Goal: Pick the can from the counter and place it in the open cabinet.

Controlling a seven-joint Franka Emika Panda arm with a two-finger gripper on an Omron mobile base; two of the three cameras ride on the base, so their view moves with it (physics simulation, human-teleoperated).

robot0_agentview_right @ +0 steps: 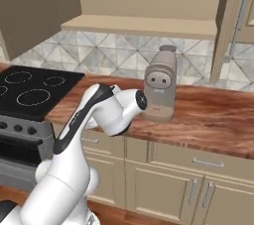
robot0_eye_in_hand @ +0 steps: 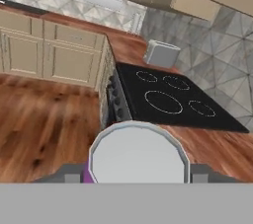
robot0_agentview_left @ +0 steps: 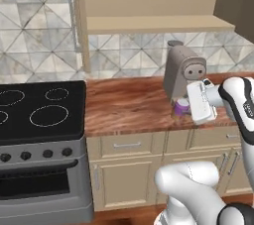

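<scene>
Grasp stage complete, transfer pending: the pincer [robot0_agentview_left: 191, 108] is closed around the can [robot0_agentview_left: 180, 106], low over the bench [robot0_agentview_left: 124, 107] just left of the coffee machine [robot0_agentview_left: 183, 70]; the open cabinet [robot0_agentview_left: 149, 23] shelf above awaits it.

We count one can [robot0_agentview_left: 181, 106] at centre right, one coffee machine [robot0_agentview_left: 182, 72] above it, one stove [robot0_agentview_left: 37, 112] at left bearing four burner rings and four knobs, and one toaster [robot0_eye_in_hand: 162, 53] in the hand view's upper centre.
</scene>
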